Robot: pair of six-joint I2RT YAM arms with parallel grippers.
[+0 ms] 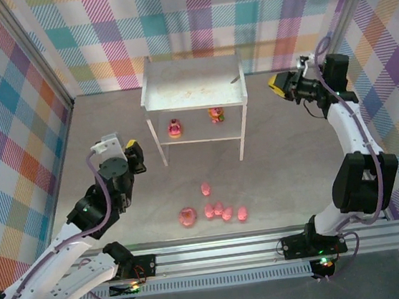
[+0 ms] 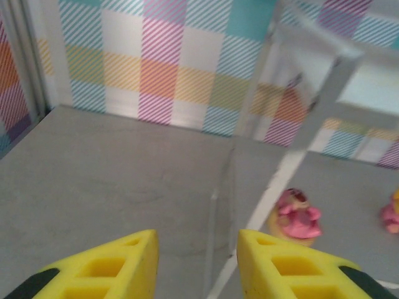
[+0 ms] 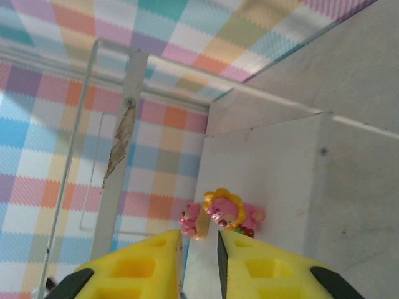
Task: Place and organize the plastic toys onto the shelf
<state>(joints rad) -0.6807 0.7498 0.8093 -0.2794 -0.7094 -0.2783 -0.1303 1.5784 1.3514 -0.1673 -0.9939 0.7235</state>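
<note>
The white shelf (image 1: 192,85) stands at the back middle of the table. On its lower tier sit a pink-red figure (image 1: 175,128) and a yellow-orange-red figure (image 1: 216,114). Several pink pigs (image 1: 218,209) and a pink ring donut (image 1: 188,216) lie on the table in front of the shelf. My left gripper (image 1: 134,157) hovers left of the shelf, open and empty (image 2: 196,249), facing the pink-red figure (image 2: 296,218). My right gripper (image 1: 278,83) is level with the shelf's right side, its jaws (image 3: 199,249) a narrow gap apart with nothing between them. Beyond it is the yellow-orange-red figure (image 3: 225,210).
Plaid walls close in the table on the left, back and right. A thin white shelf leg (image 2: 324,106) stands between my left gripper and the lower tier. A rail (image 1: 268,250) runs along the near edge, with bare grey tabletop (image 1: 295,167) right of the pigs.
</note>
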